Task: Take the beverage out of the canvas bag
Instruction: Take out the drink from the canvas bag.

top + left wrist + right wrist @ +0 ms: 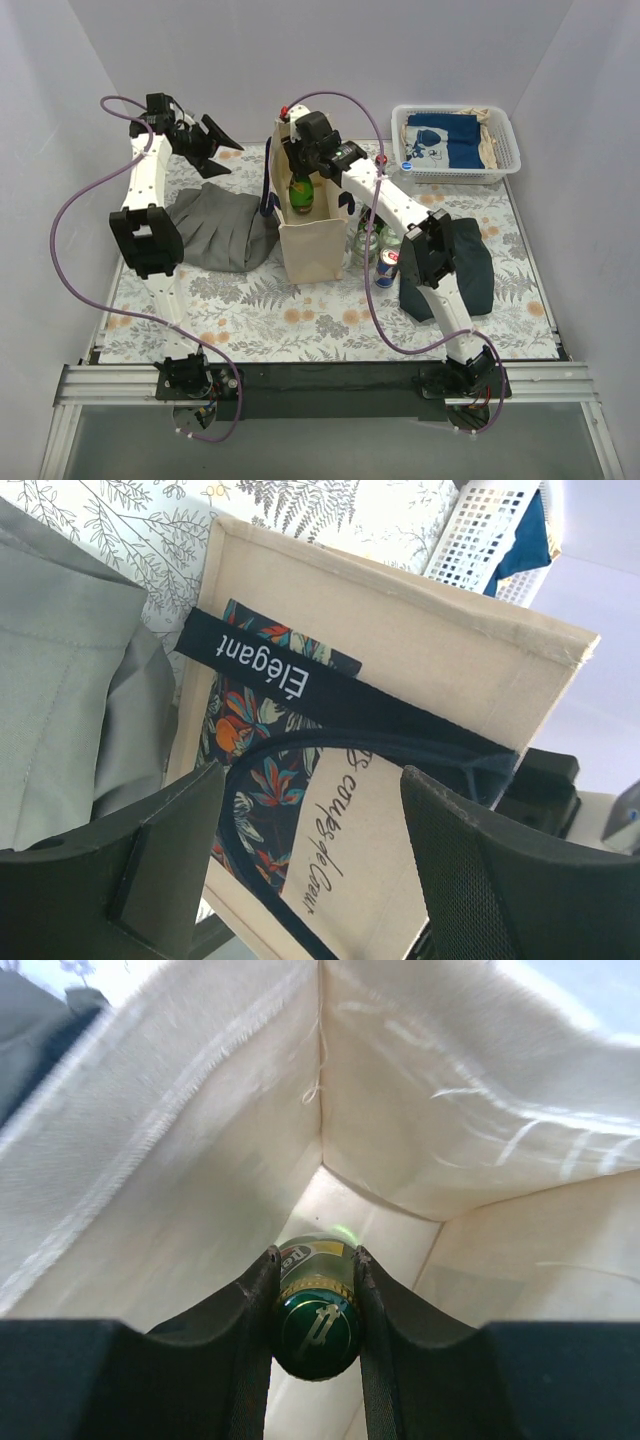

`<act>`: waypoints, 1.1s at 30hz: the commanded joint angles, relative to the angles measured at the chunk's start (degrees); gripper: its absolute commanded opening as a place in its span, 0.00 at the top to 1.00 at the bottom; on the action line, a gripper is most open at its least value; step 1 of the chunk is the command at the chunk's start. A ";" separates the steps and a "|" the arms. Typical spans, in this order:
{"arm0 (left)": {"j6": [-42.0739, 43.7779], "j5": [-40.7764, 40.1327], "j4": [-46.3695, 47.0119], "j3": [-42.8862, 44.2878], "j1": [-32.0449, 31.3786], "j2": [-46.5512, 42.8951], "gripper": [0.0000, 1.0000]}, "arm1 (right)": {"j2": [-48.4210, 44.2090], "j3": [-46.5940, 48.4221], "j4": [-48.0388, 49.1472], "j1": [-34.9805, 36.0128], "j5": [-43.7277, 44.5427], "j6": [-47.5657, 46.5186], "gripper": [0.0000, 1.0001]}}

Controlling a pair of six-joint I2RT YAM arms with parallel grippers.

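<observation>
The cream canvas bag (312, 240) with navy handles stands upright mid-table. A green glass bottle (301, 195) stands inside it. My right gripper (303, 172) reaches down into the bag's mouth. In the right wrist view it (315, 1257) is shut on the bottle's neck just under the green cap (316, 1332), with the bag's inner walls (190, 1160) all round. My left gripper (222, 150) is open and empty, up left of the bag. In the left wrist view it (310, 850) faces the bag's printed side (420, 660) and navy handle (330, 695) without touching.
A grey cloth (215, 230) lies left of the bag. A clear bottle (366, 240), a can (388, 268) and a dark blue pouch (462, 265) sit to its right. A white basket (455, 170) with blue cloth stands at the back right.
</observation>
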 commanded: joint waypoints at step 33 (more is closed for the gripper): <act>-3.38 -1.29 3.24 -11.37 -3.34 -15.78 0.30 | -35.96 -2.00 3.00 3.65 5.75 2.38 0.99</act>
